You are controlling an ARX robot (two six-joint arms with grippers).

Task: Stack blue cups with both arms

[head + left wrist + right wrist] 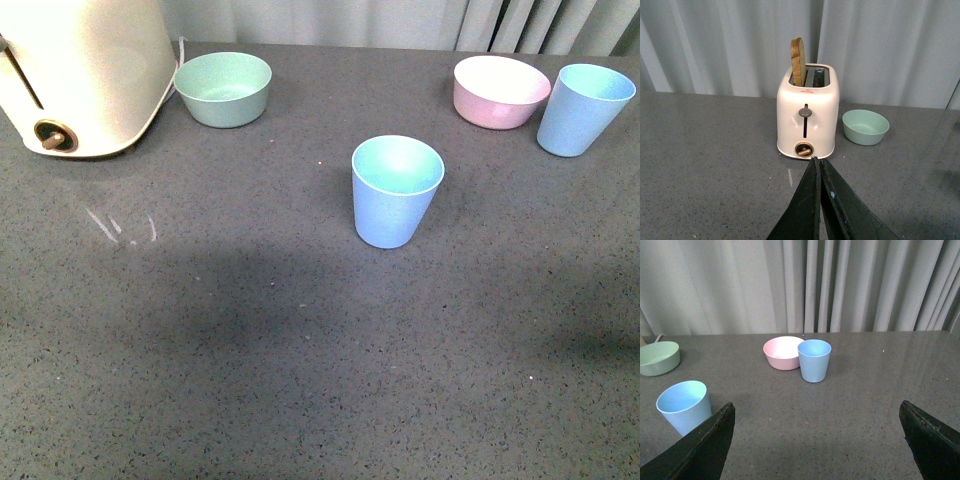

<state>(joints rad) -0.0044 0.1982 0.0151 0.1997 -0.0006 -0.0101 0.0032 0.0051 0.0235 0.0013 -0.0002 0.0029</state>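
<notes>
One blue cup (396,192) stands upright in the middle of the grey table. A second blue cup (583,108) stands upright at the far right, beside the pink bowl (499,91). Neither arm shows in the front view. In the right wrist view my right gripper (817,410) is open and empty above bare table, with the far blue cup (814,360) ahead of it and the middle blue cup (684,405) close to one finger. In the left wrist view my left gripper (816,160) is shut and empty, pointing at the toaster (807,114).
A cream toaster (85,70) with a slice of bread (798,61) in its slot stands at the back left. A mint-green bowl (223,88) sits next to it. A grey curtain (800,285) hangs behind the table's far edge.
</notes>
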